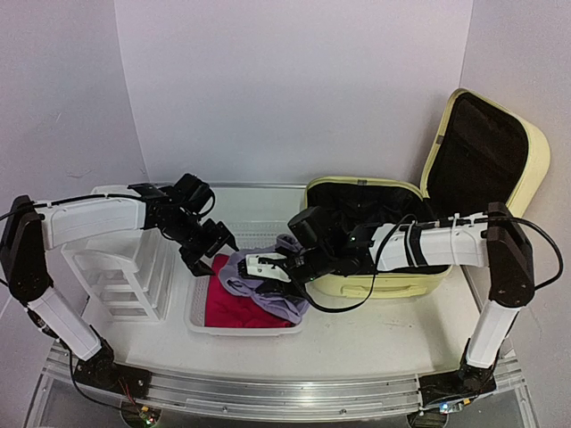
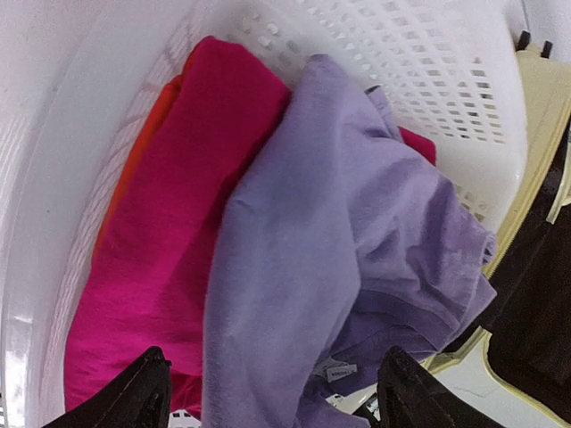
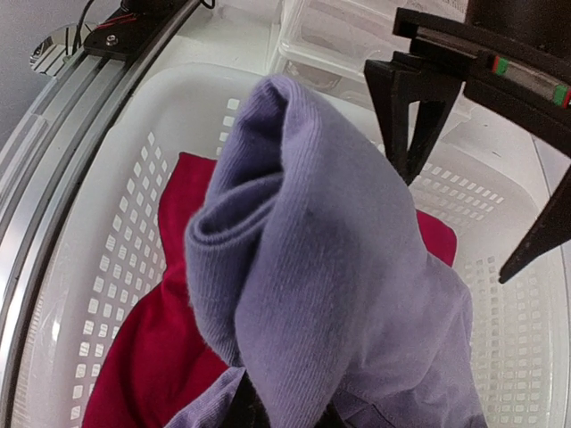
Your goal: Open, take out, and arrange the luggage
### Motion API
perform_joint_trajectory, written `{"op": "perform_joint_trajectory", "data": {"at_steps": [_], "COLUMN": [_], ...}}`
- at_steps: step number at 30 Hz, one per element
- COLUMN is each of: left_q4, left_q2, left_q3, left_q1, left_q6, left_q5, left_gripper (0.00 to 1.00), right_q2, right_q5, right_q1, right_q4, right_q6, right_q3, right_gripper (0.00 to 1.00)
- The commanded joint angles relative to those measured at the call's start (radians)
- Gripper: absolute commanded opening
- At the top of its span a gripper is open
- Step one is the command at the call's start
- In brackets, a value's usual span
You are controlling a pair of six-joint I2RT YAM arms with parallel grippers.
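- The luggage (image 1: 419,285) lies open at the back right of the surface (image 1: 375,339), its lid tilted up against the wall and its black lining showing.
- Its shell looks stiff, smooth and bulky, so it probably slips under thin fingers. The rim of the open half seems the best place to take hold, and the hinged lid could swing.
- The right tool (image 1: 259,266) is closed on a purple garment (image 3: 321,267), holding it bunched over the white basket (image 3: 116,294) just left of the luggage.
- That garment is soft and limp. It sags in folds and hangs over the basket's edge, so a pinch on a thick fold should hold better than one on a loose edge.
- The left tool (image 1: 214,252) hovers above the basket with its 2 fingers spread wide, holding nothing.
- A pink garment (image 2: 169,223) lies in the basket beneath the purple one, with an orange cloth (image 2: 152,134) at its edge.
- Hidden: the right tool's fingers are buried under purple cloth in its own view.
- The right arm and the dark lining mask the luggage's inside, so I cannot tell what is left in it.
- No wheels show.
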Motion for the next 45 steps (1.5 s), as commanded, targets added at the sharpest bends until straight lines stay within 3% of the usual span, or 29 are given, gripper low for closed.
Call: {"op": "perform_joint_trajectory", "data": {"at_steps": [1,5,11,17,20,22,30,36,45], "left_q4": [0.028,0.087,0.215,0.226,0.233,0.234,0.234,0.215,0.201], "left_q2": [0.008,0.058,0.146,0.128,0.128,0.12,0.059,0.017,-0.051], "left_q3": [-0.032,-0.052,-0.05,-0.046,-0.032,-0.019,0.012,0.022,-0.061], "left_q1": [0.002,0.002,0.002,0.002,0.002,0.002,0.008,0.015,0.025], "left_q6": [-0.099,-0.121,-0.116,-0.07,-0.051,-0.017,0.17,0.265,0.276], "left_q5": [0.03,0.083,0.152,0.088,0.081,0.056,-0.061,-0.138,-0.174], "left_gripper": [0.79,0.77,0.61,0.47,0.34,0.25,0.04,0.03,0.01], "right_q2": [-0.052,-0.047,-0.045,-0.053,-0.05,-0.048,-0.02,0.012,0.088], "right_q5": [0.016,0.015,0.01,-0.001,-0.009,-0.014,-0.051,-0.072,-0.098], "right_q1": [0.002,0.003,0.003,0.004,0.002,0.003,0.003,0.003,0.002], "right_q4": [0.078,0.09,0.091,0.09,0.091,0.089,0.037,0.001,-0.073], "right_q6": [0.005,0.011,0.013,0.019,0.023,0.027,0.014,0.008,-0.018], "right_q3": [0.02,0.02,0.019,0.017,0.017,0.019,0.047,0.077,0.164], "right_gripper": [0.0,0.0,0.0,0.0,0.0,0.0,0.0,0.0,0.0]}}
